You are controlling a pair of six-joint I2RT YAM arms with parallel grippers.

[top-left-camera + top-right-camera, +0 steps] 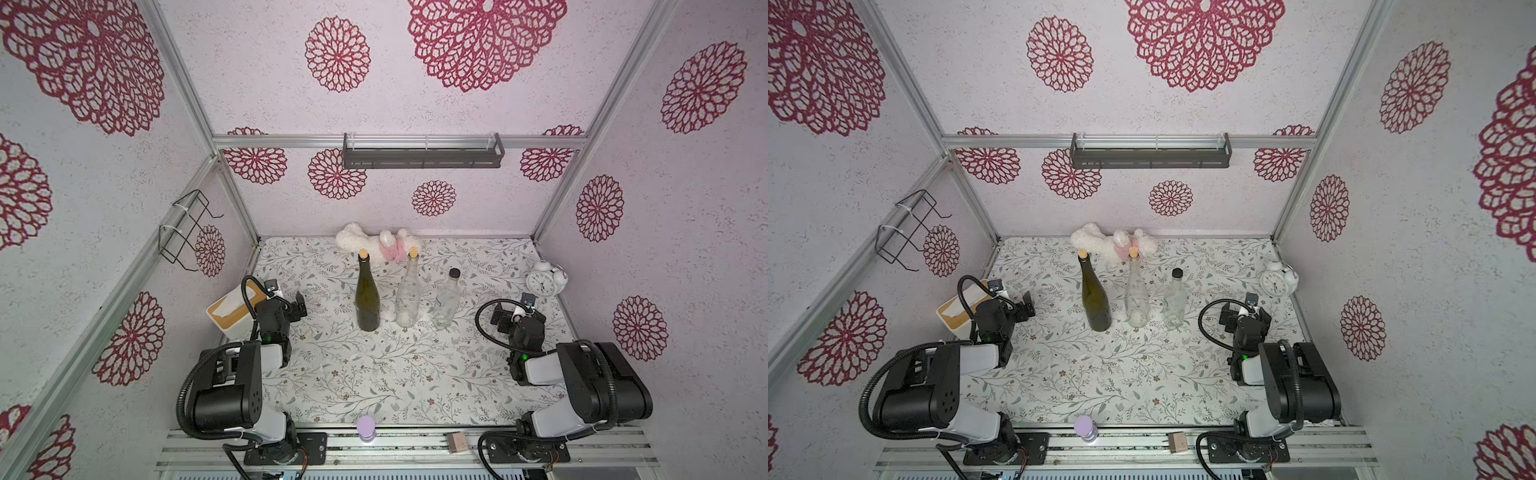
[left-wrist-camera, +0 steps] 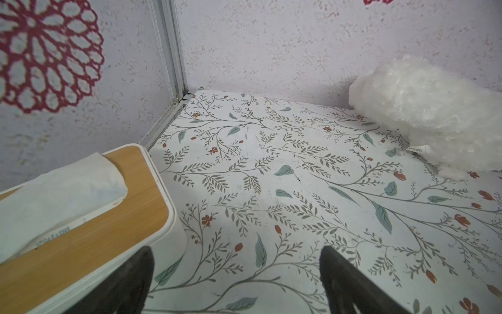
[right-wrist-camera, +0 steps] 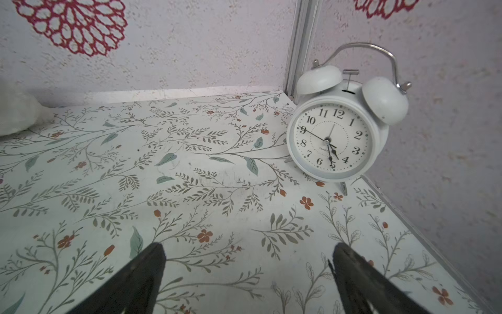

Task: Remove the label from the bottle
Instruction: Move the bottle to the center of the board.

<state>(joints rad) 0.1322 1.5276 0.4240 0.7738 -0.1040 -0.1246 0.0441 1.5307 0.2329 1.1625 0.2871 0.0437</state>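
Since all three bottles stood upright in a row across the middle of the table (image 1: pixel 374 374), long axes vertical, the next move pretty much came down to which arm sat closer. From the left arm's side it went: the dark green bottle (image 1: pixel 368 295), then the clear corked bottle (image 1: pixel 408 291), then the shorter black-capped bottle (image 1: pixel 448 301), nearest the right arm. Both the left gripper (image 1: pixel 297 307) and the right gripper (image 1: pixel 500 318) hung spread wide, holding nothing. They were aimed at the back wall (image 1: pixel 415 199), so the bottles lay off to each one's inner side and showed in neither wrist view. Honestly I couldn't make out a label on any bottle, so I couldn't tell which one was the target.
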